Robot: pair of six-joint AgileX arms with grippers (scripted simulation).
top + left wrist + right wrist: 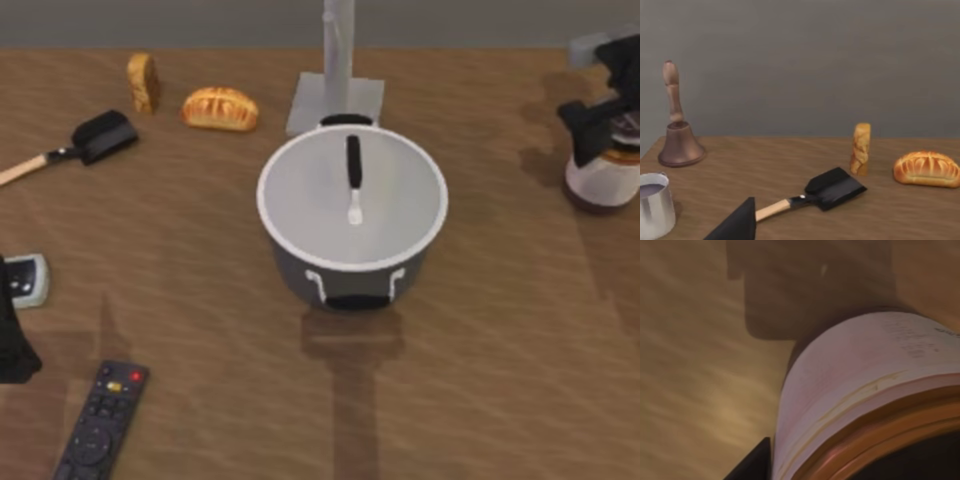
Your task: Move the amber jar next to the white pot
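Observation:
The white pot [352,215] stands mid-table, with a grey body, pale lid and black-and-white bar handle. The amber jar [603,180] is at the far right edge, well apart from the pot; its white label band [860,380] and amber glass fill the right wrist view. My right gripper [605,135] comes down over the jar's lid and is shut on the jar, one dark fingertip [752,465] pressed against the label. My left gripper [12,345] is parked at the left edge, open and holding nothing, with one finger [737,225] showing.
At the back left lie a bread loaf [219,108], a bread slice [143,81] and a black scoop with a wooden handle [100,137]. A remote [100,420] lies front left. A grey stand [337,90] rises behind the pot. A bell [677,130] and metal cup [652,205] are left.

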